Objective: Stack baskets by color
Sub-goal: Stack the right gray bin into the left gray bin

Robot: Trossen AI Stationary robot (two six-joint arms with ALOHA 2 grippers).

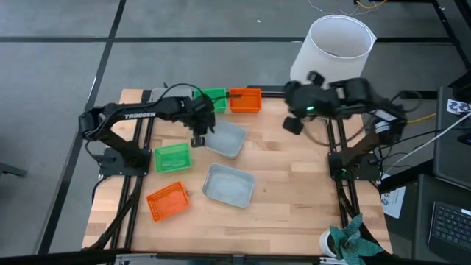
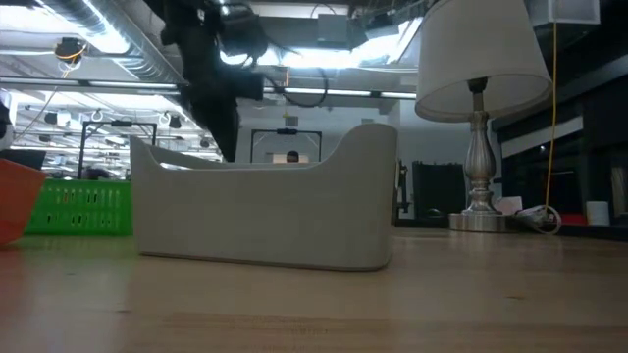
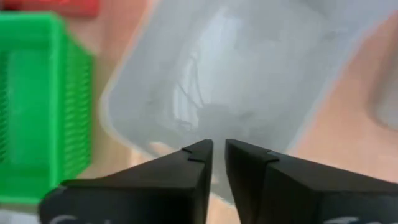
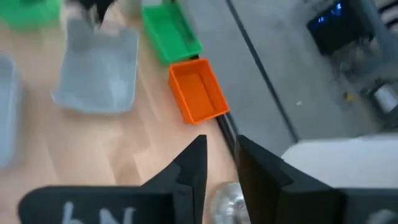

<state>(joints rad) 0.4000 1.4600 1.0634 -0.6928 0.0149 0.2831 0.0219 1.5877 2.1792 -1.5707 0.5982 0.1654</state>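
The left pincer [image 1: 199, 137] hangs just over the near rim of a pale grey-blue basket [image 1: 226, 139] in the middle of the worktop [image 1: 294, 184]; its fingers stand slightly apart with nothing between them, so this reads as either the release of that basket or the approach to its edge, and I cannot tell which. A second grey-blue basket [image 1: 229, 185] sits close by toward the front, so the likely next move is nesting one inside the other, which calls for a clean pinch on a thin wall and a level lowering so the rims line up. Green baskets lie one beside the left arm [image 1: 172, 157] and one at the back edge [image 1: 214, 99], next to an orange basket [image 1: 245, 101]; another orange one [image 1: 167, 201] sits front left. The right pincer [image 1: 293, 124] moves aloft at the back right, fingers a little apart and empty. The grey-blue tubs look smooth, matte, round-cornered; the green and orange ones have ribbed, slotted walls.
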